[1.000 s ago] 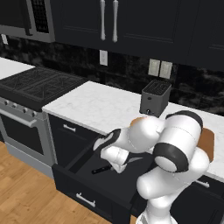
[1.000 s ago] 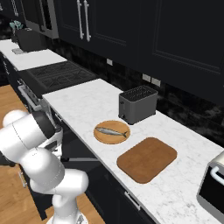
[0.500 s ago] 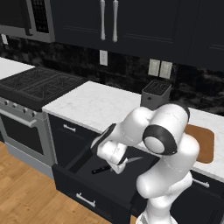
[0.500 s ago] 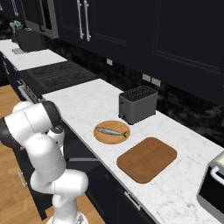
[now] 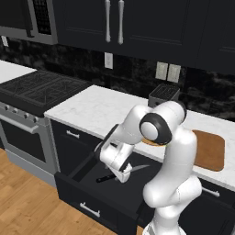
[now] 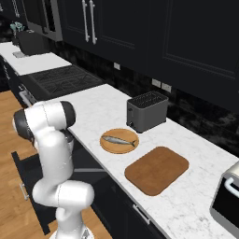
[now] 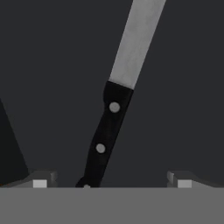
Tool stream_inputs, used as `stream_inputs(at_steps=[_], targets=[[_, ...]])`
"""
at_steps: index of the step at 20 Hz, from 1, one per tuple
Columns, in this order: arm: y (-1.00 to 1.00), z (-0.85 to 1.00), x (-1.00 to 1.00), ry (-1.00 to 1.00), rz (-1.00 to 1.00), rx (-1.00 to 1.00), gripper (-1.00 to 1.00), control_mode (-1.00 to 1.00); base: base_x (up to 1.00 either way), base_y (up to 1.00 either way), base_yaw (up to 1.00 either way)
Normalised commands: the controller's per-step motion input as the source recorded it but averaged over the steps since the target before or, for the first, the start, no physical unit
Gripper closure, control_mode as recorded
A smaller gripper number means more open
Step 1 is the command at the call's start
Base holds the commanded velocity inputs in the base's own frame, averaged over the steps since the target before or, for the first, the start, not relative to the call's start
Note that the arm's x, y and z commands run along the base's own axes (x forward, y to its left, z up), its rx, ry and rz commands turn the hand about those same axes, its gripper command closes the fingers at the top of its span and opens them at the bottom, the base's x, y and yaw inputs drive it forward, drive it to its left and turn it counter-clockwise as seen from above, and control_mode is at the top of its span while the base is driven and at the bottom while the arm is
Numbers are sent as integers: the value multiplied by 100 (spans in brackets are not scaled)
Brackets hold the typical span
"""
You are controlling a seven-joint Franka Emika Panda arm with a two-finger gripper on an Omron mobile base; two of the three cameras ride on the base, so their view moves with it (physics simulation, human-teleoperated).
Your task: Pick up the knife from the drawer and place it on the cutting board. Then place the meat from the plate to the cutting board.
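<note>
Knife [image 7: 114,105]: flat on the drawer [image 5: 87,202] floor, blade toward 1 o'clock in the hand view.
Hand [image 7: 109,183]: spread wide above the handle, empty.
Cutting board [image 6: 157,170]: bare on the counter [image 6: 196,205], at 4 o'clock from the plate [image 6: 119,141].

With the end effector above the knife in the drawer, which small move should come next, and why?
Probably lower a little further, then close. The end effector stands open with the knife handle between its fingertips, lying loose on the drawer floor, not yet gripped.
</note>
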Motion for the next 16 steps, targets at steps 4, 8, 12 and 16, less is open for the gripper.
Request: stream_inputs(at_steps=[4, 8, 12, 16], targets=[[1, -22, 19, 6, 0, 0, -100, -100, 0, 0, 0], [11, -20, 25, 4, 0, -4, -100, -100, 0, 0, 0], [20, -23, 20, 3, 0, -4, -100, -100, 0, 0, 0], [23, -31, 15, 5, 0, -5, -100, -100, 0, 0, 0]])
